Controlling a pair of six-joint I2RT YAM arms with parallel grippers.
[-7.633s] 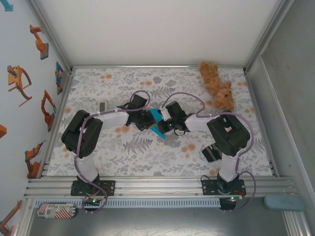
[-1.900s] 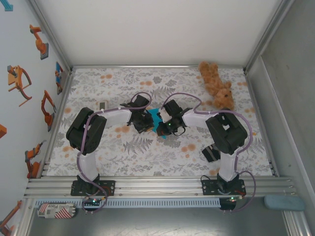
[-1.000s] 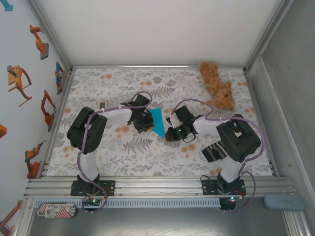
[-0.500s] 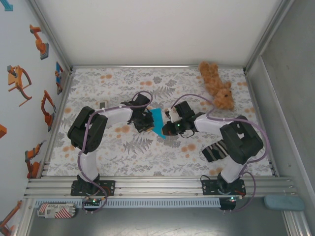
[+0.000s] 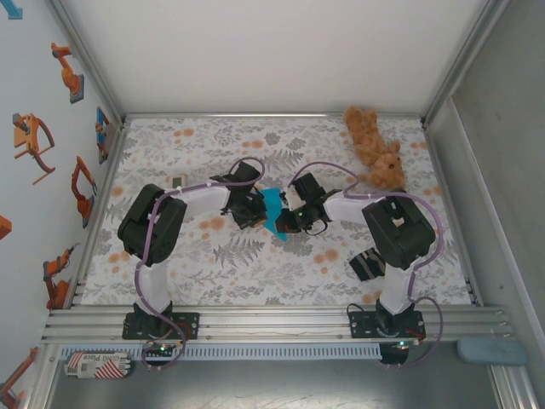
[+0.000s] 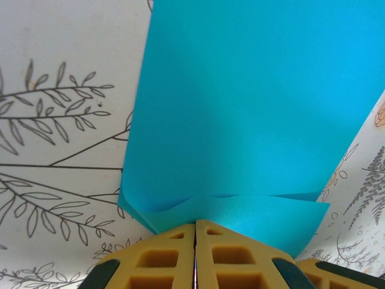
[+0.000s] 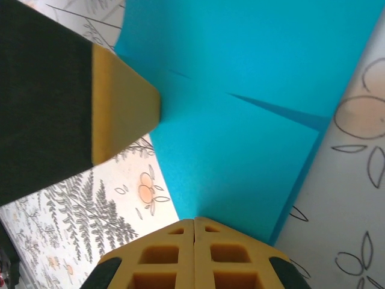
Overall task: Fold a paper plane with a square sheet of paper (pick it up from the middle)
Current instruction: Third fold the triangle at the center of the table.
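While the left pincer (image 6: 195, 225) clamps paper (image 6: 252, 102), teddy bear (image 5: 375, 159) (brown) lies apart.

I count two arms of mine, each carrying one gripper, so two in all: my left gripper (image 6: 195, 224) and my right gripper (image 7: 194, 220). There is one folded blue paper (image 5: 272, 203). Besides that I count one brown teddy bear (image 5: 375, 149), one dark striped cloth (image 5: 366, 264) and one small pale box (image 5: 177, 182).
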